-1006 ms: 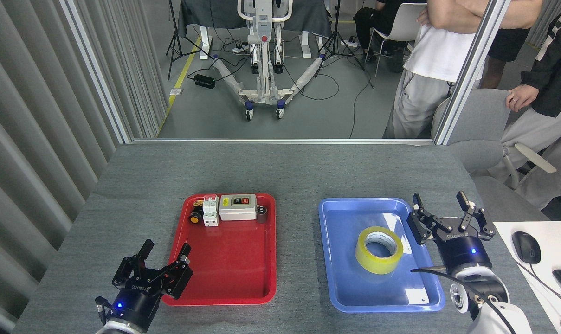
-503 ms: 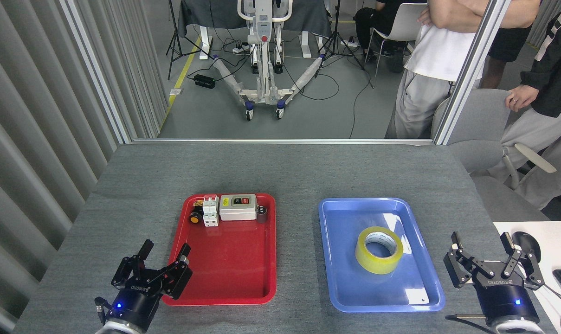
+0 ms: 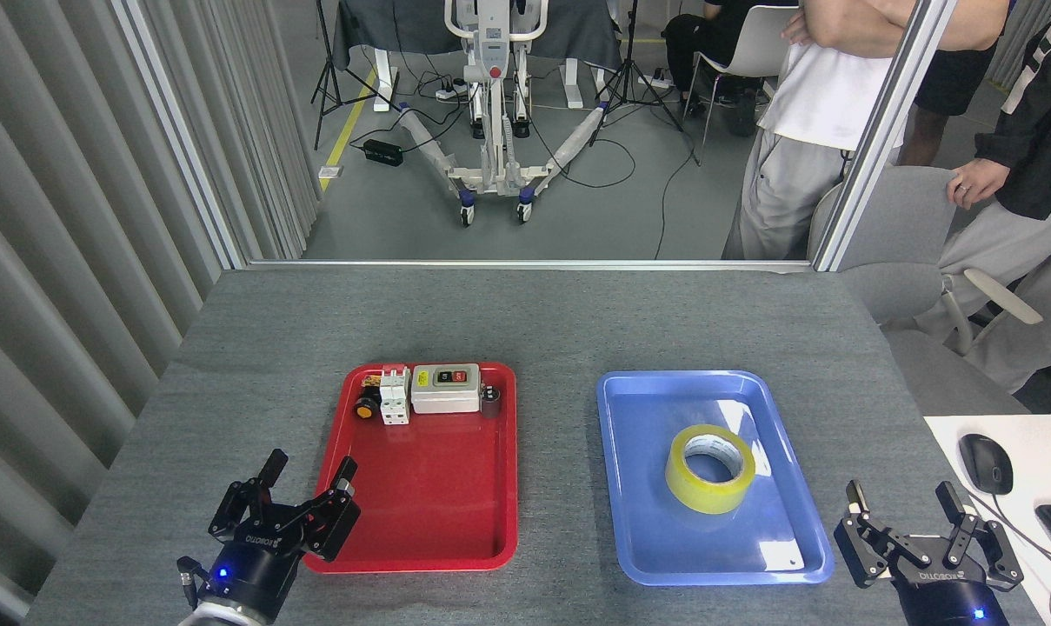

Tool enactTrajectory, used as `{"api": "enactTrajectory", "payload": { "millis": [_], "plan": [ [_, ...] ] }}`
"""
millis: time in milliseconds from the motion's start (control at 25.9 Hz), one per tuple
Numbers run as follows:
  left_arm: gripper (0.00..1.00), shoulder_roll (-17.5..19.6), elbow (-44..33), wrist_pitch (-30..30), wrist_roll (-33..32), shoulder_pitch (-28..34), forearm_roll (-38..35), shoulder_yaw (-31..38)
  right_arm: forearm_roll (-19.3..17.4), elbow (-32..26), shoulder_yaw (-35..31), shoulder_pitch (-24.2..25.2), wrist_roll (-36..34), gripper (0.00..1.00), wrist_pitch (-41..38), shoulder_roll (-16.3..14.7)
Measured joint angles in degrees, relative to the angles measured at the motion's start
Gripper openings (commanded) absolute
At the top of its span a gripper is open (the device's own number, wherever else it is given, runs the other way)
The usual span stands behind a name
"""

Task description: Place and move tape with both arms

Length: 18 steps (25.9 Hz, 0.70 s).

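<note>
Right now the tape point(image 3: 710, 468) lies flat, hole up, in the blue tray point(image 3: 629, 487) on the surface, up and to the left of the right pincer point(image 3: 907, 509). That pincer hangs at the tray's near right corner, fingers spread, empty, so it's the nearer one by far. Left pincer point(image 3: 309, 480) is also released, holding nothing, well apart w/ the red tray point(image 3: 438, 513) between. Roll is glossy see-through yellow w/ a white core; no long axis, so approach angle shouldn't matter much.
</note>
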Motion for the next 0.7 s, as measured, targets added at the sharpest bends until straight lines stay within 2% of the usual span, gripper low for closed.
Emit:
{"api": "enactTrajectory", "payload": {
  "millis": [193,464,696],
  "plan": [
    [1.0,0.0,0.0,0.0,0.0,0.0,0.0,0.0,-0.02,-0.06,1.87,-0.09,-0.38,1.0,0.21,0.28],
    [1.0,0.0,0.0,-0.01,0.0,0.0,0.0,0.0,-0.16,0.0,2.08,-0.66,-0.84,1.0,0.22,4.35],
    [1.0,0.0,0.0,-0.01,0.01,0.0,0.0,0.0,-0.3,0.0,2.11,-0.9,-0.99,1.0,0.22,5.2]
  ]
}}
